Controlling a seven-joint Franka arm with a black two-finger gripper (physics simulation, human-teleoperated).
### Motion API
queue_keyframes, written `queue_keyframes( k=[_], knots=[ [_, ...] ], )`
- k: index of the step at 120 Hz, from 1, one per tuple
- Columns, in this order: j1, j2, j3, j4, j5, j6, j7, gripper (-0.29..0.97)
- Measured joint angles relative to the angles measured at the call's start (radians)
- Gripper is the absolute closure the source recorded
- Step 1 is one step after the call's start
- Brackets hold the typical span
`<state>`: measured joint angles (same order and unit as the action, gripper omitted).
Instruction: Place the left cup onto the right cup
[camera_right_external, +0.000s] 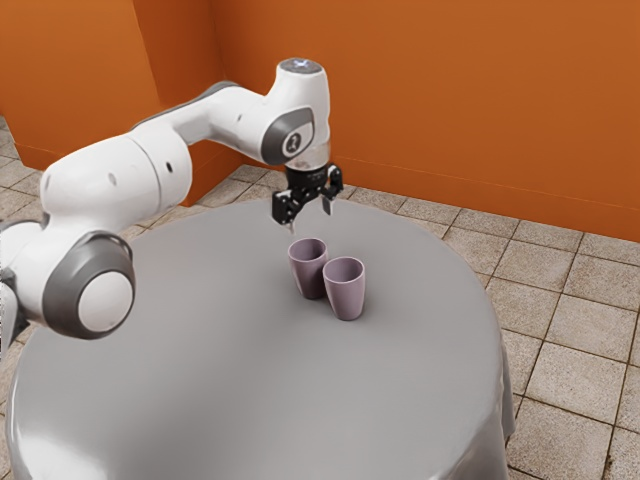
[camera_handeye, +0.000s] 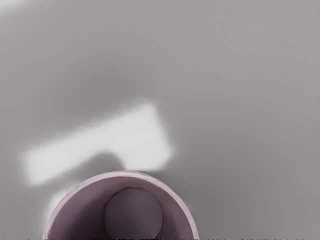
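Hanging above the gray surface (camera_right_external: 200, 380), claw (camera_right_external: 308, 218) released, fingers spread, nothing between them. Directly under it, left cup (camera_right_external: 307, 266) standing upright, mouth facing up. Just beside, toward the exterior view's right, right cup (camera_right_external: 344, 287), upright too.

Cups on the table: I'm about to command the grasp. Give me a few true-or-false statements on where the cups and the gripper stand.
1. The left cup and the right cup both stand upright on the table. True.
2. The gripper is shut on the left cup. False: it hangs open above that cup and holds nothing.
3. One cup is already stacked on the other. False: they stand side by side on the table.
4. In the wrist view the left cup is empty inside. True.
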<state>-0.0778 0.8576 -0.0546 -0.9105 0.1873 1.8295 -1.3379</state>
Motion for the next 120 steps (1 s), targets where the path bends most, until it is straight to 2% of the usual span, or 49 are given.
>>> queue_keyframes(
  k=[33,120],
  knots=[
    [0.0,0.072,-0.04,0.072,0.001,0.003,-0.057,0.0],
    [0.047,0.137,-0.08,0.072,0.022,0.085,-0.112,0.0]
  ],
)
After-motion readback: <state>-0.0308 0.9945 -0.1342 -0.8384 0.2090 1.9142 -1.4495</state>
